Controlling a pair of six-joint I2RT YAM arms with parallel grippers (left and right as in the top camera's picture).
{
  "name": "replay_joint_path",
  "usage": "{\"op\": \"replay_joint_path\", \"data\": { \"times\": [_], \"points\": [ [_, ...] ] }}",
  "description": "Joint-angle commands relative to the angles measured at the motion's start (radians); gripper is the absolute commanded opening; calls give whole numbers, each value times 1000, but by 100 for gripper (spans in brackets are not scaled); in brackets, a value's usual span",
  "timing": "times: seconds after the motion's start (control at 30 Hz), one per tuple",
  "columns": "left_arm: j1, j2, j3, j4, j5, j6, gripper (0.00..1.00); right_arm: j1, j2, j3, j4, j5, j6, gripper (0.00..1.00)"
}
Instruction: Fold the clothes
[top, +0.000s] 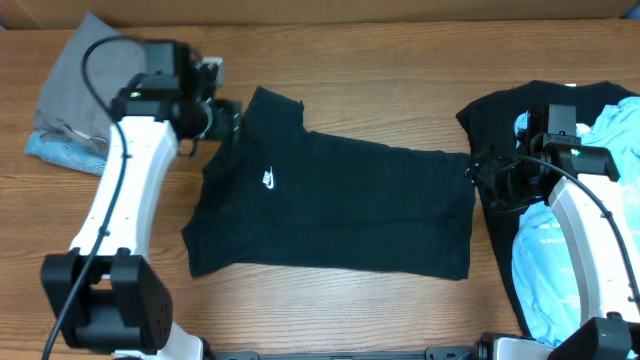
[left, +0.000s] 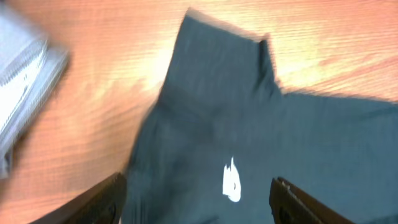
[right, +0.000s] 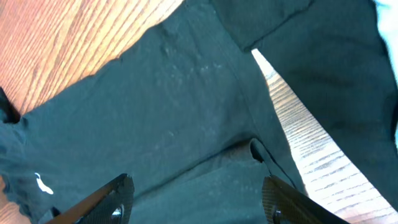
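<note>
the black t-shirt lies spread flat on the table, stretched from one arm to the other, so each arm has an end within reach. the left gripper hangs over the sleeve end. its fingers stand wide apart with only cloth under the gap, gripping nothing. the white logo sits just ahead of that gap. the right gripper hangs over the opposite end, probably the hem, also spread wide and empty.

i judge that both are poised over opposite ends to pinch the cloth for a first fold, though no fold shows yet. a pile of black and light blue clothes lies behind and beside the right gripper, likely waiting its turn. a strip of bare wood parts it from the shirt. a grey garment lies off to the outer side of the left gripper, with something blue under it.

the left wrist view is blurred, and both wrist views cut the fingers off at the bottom edge. i cannot tell whether either gripper touches the cloth. from overhead the left arm leaves the shirt's collar end in view, and the pile runs off the frame edge.
</note>
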Motion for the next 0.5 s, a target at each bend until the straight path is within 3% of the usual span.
{"op": "replay_joint_path", "data": {
  "times": [0.0,0.13,0.27,0.47],
  "points": [
    [-22,117,40,65,-53,47,76,2,-23,22,-8,-23,-10,69],
    [-22,280,133,114,-23,47,75,2,-23,22,-26,-23,-10,70],
    [-24,419,222,203,16,36,82,2,-23,22,-46,-23,-10,69],
    [-43,549,243,342,36,28,82,2,-23,21,-53,-22,-10,69]
  ]
}}
